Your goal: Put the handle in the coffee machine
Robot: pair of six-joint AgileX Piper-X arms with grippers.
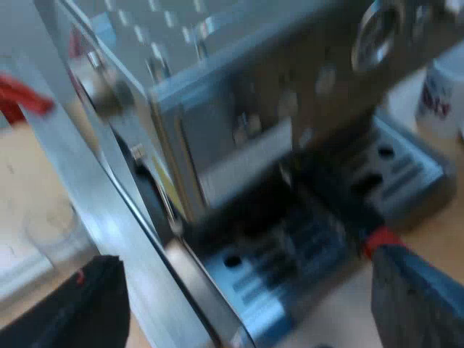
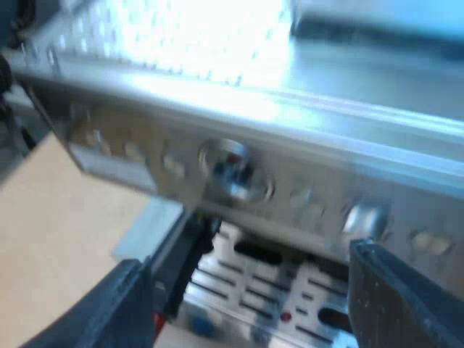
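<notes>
Closest to the left arm's lens are the left gripper's [image 1: 243, 261] two black fingers [image 1: 90, 308], spread wide with nothing clamped between them; through the gap I see the machine [image 1: 290, 80] and its tray [image 1: 409, 174]. The handle [image 1: 330, 199] reads as a dark bar running out from under the machine's front, over the tray, and its red end [image 1: 380, 241] sits right at the tip of one left finger, touching it or just beside it; I cannot tell which. On the other arm the right gripper [image 2: 248, 259] is likewise wide open and empty, hovering at the machine's front panel above the tray, with the handle [image 2: 185, 254] just beside one of its fingers. A white mug [image 1: 442, 94] stands on the desk near a corner of the tray. My reading is that the handle is already up at the machine's front and the step in hand is seating it, since neither gripper grips it. Its metal end is hidden, so I cannot say whether it is locked or only resting there. The next move, as I judge it, calls for the left gripper to draw back, up and away from the handle, still open and empty.
</notes>
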